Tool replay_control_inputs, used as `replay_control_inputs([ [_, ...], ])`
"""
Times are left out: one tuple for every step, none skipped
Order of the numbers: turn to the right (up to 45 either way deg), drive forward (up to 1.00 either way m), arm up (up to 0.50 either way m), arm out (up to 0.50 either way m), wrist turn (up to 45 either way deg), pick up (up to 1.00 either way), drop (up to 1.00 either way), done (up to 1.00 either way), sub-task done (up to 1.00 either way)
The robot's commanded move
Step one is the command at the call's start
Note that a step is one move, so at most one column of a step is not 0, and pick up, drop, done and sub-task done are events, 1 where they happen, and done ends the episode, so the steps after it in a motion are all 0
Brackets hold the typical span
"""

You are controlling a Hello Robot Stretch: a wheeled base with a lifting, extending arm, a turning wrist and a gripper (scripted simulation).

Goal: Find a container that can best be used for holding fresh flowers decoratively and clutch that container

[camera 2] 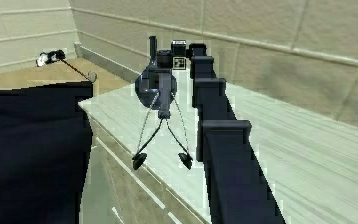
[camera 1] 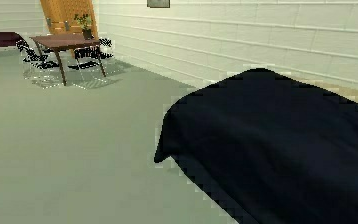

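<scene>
**Hanging empty over a pale tabletop, bed close ahead**

Your hand [camera 2: 161,158] hangs at the end of the dark arm [camera 2: 227,150] above a pale tabletop [camera 2: 307,150]. Only that bare surface lies behind its fingers, so it holds nothing. Its grip is open.

Just beside that top, on the arm side view's left, lies the bed [camera 1: 267,140] under a dark cover. Beyond it sits a small black-and-white thing [camera 2: 52,58] on a thin stalk.

Ahead of you, the bed takes the forward view's near right, with grey floor [camera 1: 77,140] to its left. Far across that floor, at the upper left, a brown tabletop [camera 1: 57,41] stands among wire chairs [camera 1: 42,62], in front of a wooden door [camera 1: 65,12].

A small green-topped thing [camera 1: 84,22] stands on it, too small for you to tell whether it is a flower container. It is well apart from your hand.
</scene>
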Motion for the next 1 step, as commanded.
replay_control_inputs([
  [0.0, 0.00, 0.00, 0.00, 45.0, 0.00, 0.00, 0.00, 0.00],
])
